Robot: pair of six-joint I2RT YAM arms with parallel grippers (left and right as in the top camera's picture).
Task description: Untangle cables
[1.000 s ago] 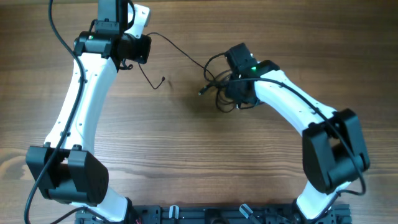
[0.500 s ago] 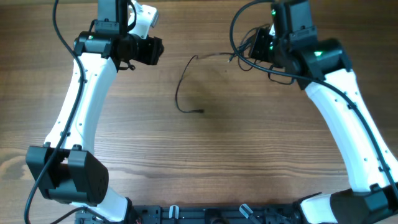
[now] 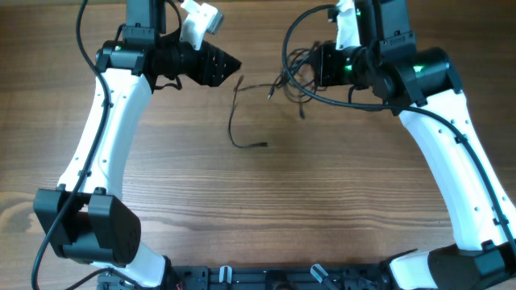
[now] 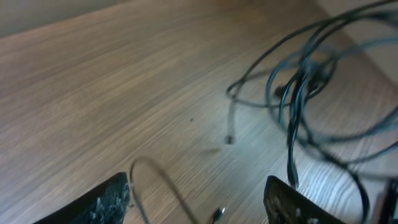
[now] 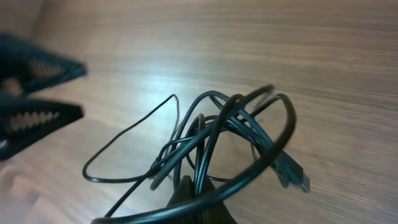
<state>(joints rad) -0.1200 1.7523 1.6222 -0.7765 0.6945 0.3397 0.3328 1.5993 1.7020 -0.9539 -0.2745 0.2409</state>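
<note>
1. From overhead, the left claw (image 3: 230, 64) stood open near the far edge of the wooden table (image 3: 282, 201), pointing toward the right arm. The right claw (image 3: 314, 68) was closed on a tangled bundle of cables (image 3: 294, 76), which was near the far edge too. Between the claws, a loose cable (image 3: 232, 121) curved across the table and ended in a small plug.
2. From the left wrist, the left claw (image 4: 198, 186) had its two fingers spread wide with nothing between them. The bundle of cables (image 4: 297, 93) hung ahead to the right, and the loose cable (image 4: 158, 180) lay close below.
3. From the right wrist, the right claw (image 5: 199, 199) pinched the bundle of cables (image 5: 230, 124) at its base. The open left claw (image 5: 78, 90) showed blurred at the left edge.
</note>
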